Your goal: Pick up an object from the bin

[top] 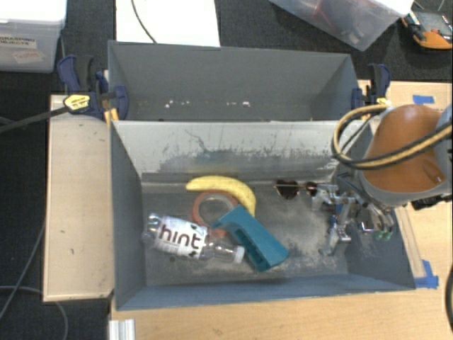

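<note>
My gripper (334, 241) hangs low over the bin's right side, its thin metal fingers pointing down at bare floor, with nothing seen between them. Dark brown sunglasses (291, 188) lie just up and left of it by the back wall. Further left sits a teal tape dispenser (253, 239), with a yellow banana (223, 188) and a brownish tape ring (213, 209) behind it. A clear plastic bottle marked "hint" (185, 240) lies at the left.
The arm with its orange cover and looped cables reaches in over the bin's right wall. The sloping bin walls stand close to the gripper on the right and front.
</note>
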{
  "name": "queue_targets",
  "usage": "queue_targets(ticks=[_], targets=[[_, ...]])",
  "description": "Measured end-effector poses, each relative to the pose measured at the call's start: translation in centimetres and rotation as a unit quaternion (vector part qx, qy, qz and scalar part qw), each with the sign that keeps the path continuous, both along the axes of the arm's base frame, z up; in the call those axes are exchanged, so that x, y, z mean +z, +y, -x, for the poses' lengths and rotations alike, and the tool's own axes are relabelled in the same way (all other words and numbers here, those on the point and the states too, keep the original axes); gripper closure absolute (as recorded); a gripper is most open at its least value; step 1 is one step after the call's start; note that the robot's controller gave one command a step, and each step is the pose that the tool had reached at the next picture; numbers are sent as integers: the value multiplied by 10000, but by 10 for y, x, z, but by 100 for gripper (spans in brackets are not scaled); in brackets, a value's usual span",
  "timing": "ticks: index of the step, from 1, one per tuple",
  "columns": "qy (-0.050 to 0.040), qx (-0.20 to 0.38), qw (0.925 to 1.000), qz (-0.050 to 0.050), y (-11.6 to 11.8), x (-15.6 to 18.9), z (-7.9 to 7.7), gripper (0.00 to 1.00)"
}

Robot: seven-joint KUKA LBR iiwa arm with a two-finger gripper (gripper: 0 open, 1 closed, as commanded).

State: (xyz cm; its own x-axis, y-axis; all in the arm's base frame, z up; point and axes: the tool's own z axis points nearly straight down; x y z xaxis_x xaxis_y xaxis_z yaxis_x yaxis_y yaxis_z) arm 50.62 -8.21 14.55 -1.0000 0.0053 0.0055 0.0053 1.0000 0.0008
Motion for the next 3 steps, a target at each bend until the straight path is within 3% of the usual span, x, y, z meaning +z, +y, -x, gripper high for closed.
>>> queue_targets(ticks=[1, 2, 3], targets=[[-40, 29, 10000, 6, 0, 4, -2, 0], [-35, 1356, 9908, -9, -63, -75, -59, 0], [-65, 1207, 9927, 5, -52, -24, -77, 0]])
